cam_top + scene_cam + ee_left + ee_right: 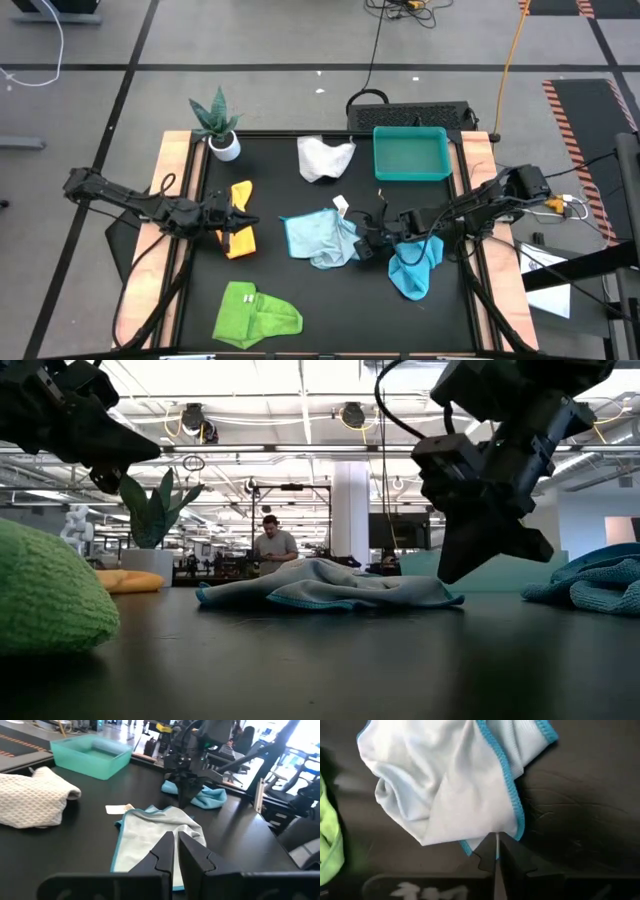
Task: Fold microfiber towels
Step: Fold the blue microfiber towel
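Five towels out on the bench (270, 165), none neatly folded that I can see. White-grey towel (324, 158) sits bunched near the teal tray (411, 154); yellow-orange towel (240, 232) lies lumped on the left; lime green towel (256, 313) is rumpled at the front; turquoise towel (415, 264) is heaped on the right. Light blue towel (320, 236) is mid-bench, spread but creased, one edge turned over. My right gripper (497, 851) hangs at that towel's corner, fingers nearly together with the hem just at the tips; I can't tell whether they are pinching it. My left gripper (176, 847) hovers by the yellow-orange towel, fingers clenched on nothing. My read: early stage, light blue in hand, four left.
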You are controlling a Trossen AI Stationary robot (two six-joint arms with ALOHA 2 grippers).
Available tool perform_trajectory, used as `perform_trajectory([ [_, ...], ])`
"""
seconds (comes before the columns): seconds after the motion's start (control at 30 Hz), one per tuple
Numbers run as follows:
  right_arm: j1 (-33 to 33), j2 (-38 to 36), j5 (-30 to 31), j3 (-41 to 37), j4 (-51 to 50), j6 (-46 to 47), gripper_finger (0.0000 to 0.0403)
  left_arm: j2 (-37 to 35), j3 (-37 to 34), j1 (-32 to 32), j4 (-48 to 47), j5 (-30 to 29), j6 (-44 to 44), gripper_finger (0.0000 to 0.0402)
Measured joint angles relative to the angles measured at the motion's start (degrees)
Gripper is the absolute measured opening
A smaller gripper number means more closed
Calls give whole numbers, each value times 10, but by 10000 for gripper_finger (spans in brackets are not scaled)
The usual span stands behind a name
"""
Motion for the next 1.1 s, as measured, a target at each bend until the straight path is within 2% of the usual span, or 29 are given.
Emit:
perform_trajectory([
  [0.2, 0, 0, 3, 0, -4, -38, 108, 0, 0, 0, 0, 15, 0, 24],
  [0.37, -1, 0, 43, -23, -5, -46, 176, 0, 0, 0, 0, 20, 0, 24],
  [0.43, -1, -1, 44, -43, 35, -48, 193, 0, 0, 0, 0, 20, 0, 24],
  [0.53, -1, 5, 51, -93, 163, -56, 202, 0, 0, 0, -1, 20, 2, 24],
  [0.63, -1, 28, 55, -128, 274, -55, 194, 0, 0, 0, -1, 20, 2, 24],
  [0.8, 4, 90, 58, -128, 354, -87, 148, 0, 0, 0, -2, 20, 1, 24],
  [0.9, 7, 97, 50, -129, 352, -97, 100, 0, 0, 0, -2, 20, -8, 24],
  [1.03, 10, 68, 23, -129, 324, -122, 21, 0, 0, 0, -5, 20, -11, 24],
  [1.1, 11, 39, 0, -132, 295, -122, 8, 0, 0, 0, -5, 20, -9, 24],
])
